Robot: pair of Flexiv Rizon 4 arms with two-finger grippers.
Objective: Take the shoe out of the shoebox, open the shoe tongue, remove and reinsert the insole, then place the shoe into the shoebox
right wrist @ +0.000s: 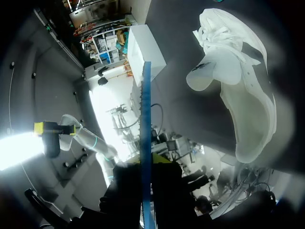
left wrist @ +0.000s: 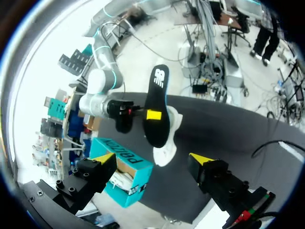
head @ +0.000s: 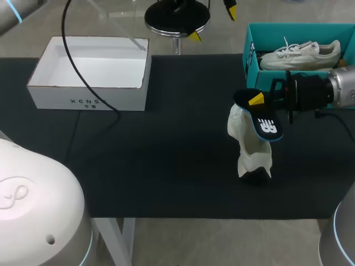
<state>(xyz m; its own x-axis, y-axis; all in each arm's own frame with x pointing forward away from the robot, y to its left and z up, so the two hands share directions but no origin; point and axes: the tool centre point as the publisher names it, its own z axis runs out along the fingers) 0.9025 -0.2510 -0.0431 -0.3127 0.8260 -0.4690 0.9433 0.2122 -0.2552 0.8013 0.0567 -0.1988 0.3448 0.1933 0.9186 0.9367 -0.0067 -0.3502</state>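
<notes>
My right gripper [head: 257, 100] is shut on a black insole [head: 262, 118] with a white logo, held in the air edge-up. In the right wrist view the insole [right wrist: 146, 119] runs as a thin blue-edged strip out from between the fingers of the right gripper [right wrist: 145, 164]. Just beneath it a white shoe [head: 249, 145] sits on the black mat, its tongue pulled open [right wrist: 217, 71]. My left gripper [head: 212, 22] hangs open high over the table's far edge. In its own view the left gripper [left wrist: 152, 158] faces the insole [left wrist: 157, 107] and shoe [left wrist: 167, 138] from a distance.
A teal shoebox [head: 252, 61] at the far right holds a second white shoe [head: 299, 54]. An open white box [head: 89, 101] stands at the far left, with a black cable [head: 83, 77] trailing over it onto the mat. A black round stand [head: 177, 19] is behind the table.
</notes>
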